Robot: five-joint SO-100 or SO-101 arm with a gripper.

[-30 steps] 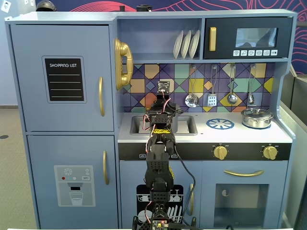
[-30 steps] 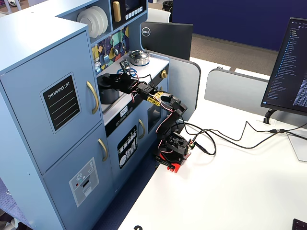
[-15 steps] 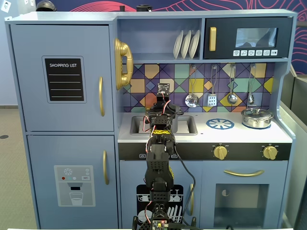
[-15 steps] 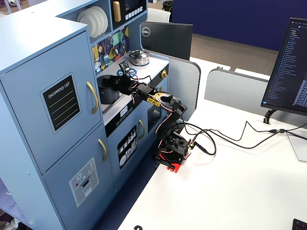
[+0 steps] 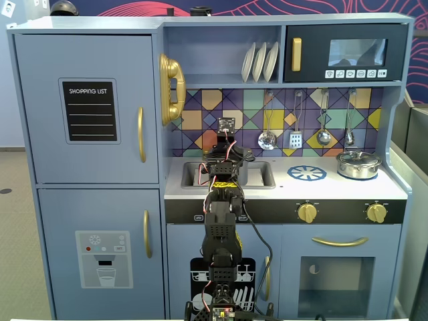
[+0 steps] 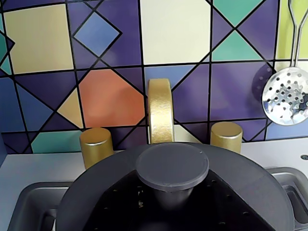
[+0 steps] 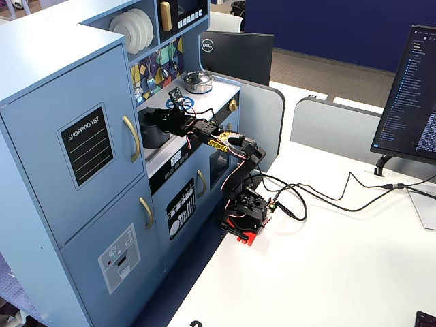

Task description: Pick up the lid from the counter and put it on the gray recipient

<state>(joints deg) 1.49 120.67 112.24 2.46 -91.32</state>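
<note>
In the wrist view the dark-gray lid fills the bottom of the frame, its round knob facing up. My gripper reaches in from the bottom edge; its black fingers flank the knob's stem, shut on it. The lid sits over the sink. The gray recipient is hidden under the lid there. In a fixed view the recipient stands in the sink with my gripper at its top. In the other fixed view my arm hides both. I cannot tell whether the lid rests on the rim.
A gold faucet and two gold taps stand just behind the lid against the tiled wall. A slotted spoon hangs at right. The shiny silver pot sits on the right burner, beside a blue burner mark.
</note>
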